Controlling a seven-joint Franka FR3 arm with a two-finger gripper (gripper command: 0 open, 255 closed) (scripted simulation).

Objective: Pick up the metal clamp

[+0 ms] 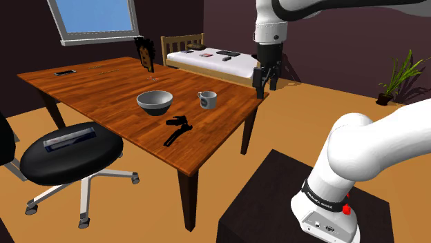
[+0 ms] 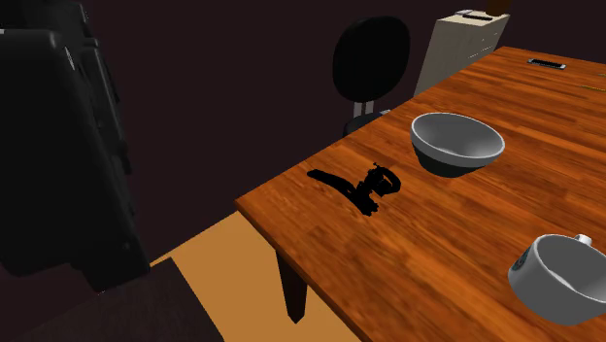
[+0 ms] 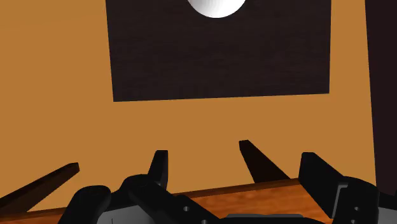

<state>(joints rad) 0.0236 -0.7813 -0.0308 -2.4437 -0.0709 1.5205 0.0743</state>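
Black on the brown wooden table (image 1: pixel 103 90), the clamp (image 1: pixel 177 129) lies near the grey bowl (image 1: pixel 155 102), well apart from my pincer (image 1: pixel 266 90) and below it. I see the pincer spread and empty over the table's edge.

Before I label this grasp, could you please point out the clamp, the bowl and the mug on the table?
clamp (image 1: pixel 178 130): shoulder view, middle of its black body.
bowl (image 1: pixel 154 108): shoulder view, outer wall.
mug (image 1: pixel 208 101): shoulder view, side wall.
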